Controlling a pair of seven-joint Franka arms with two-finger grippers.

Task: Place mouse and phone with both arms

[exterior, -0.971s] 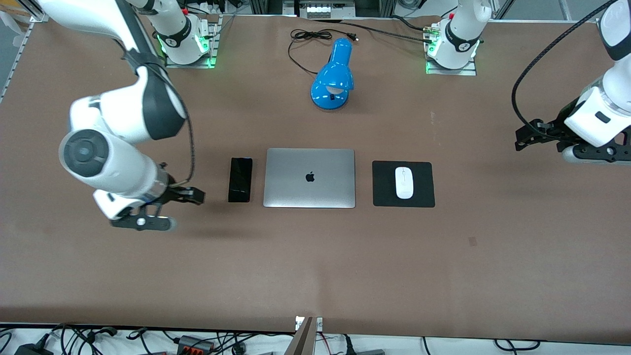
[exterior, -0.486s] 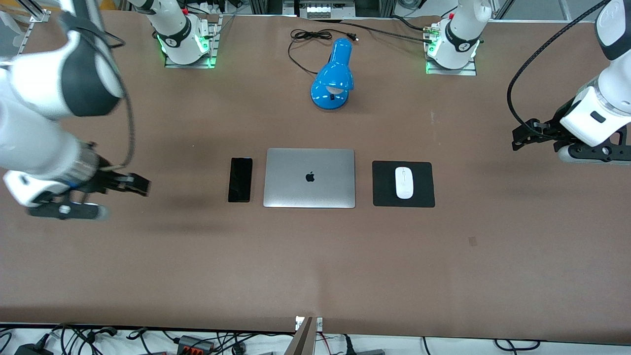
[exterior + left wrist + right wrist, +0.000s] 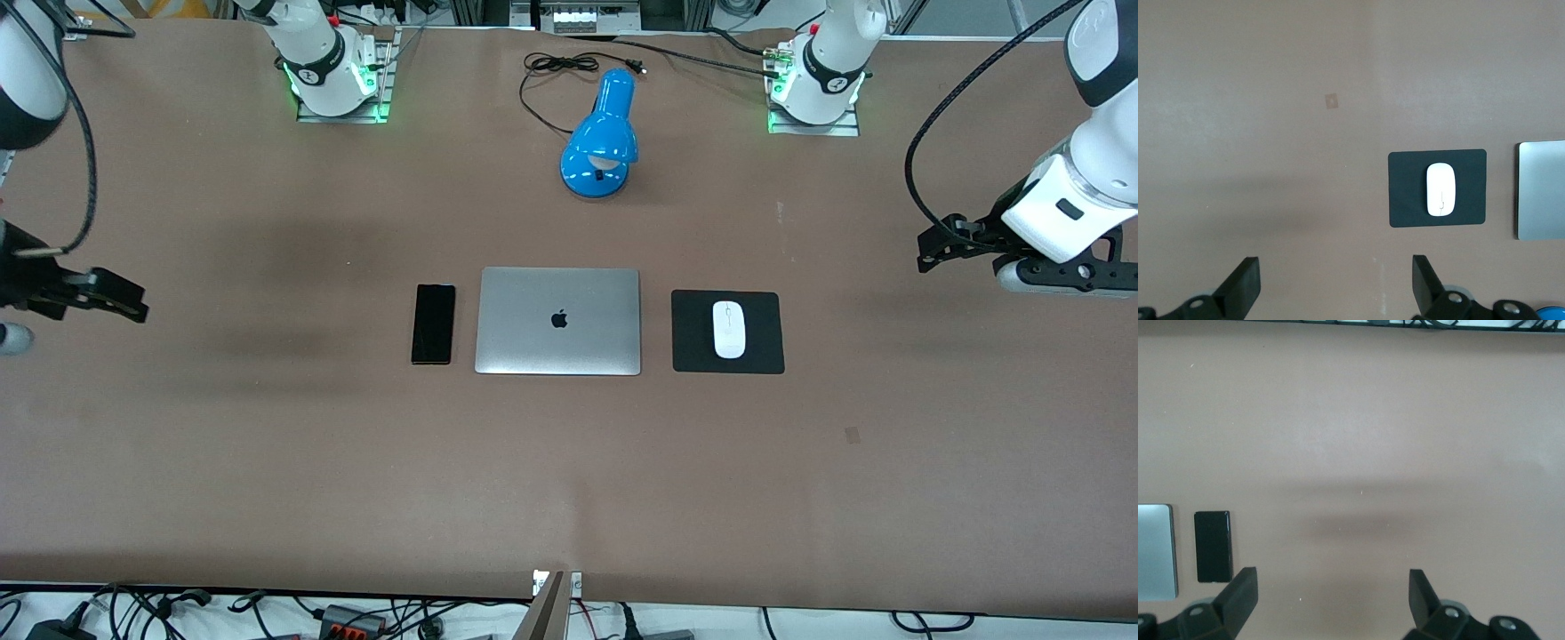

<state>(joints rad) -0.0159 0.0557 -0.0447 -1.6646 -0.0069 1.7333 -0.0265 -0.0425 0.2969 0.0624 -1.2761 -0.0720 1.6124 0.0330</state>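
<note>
Both tools empty: mouse (image 3: 729,329), phone (image 3: 433,324) well apart.

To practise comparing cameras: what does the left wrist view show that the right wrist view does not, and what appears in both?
Only the left wrist view shows the mouse lying on the mouse pad, with the open left gripper at its edge. Only the right wrist view shows the phone flat on the table, with the open right gripper. Both show the laptop and bare brown table.

Glossy white mouse (image 3: 729,329), matt black pad (image 3: 765,307), brushed-metal laptop (image 3: 557,321)
</note>
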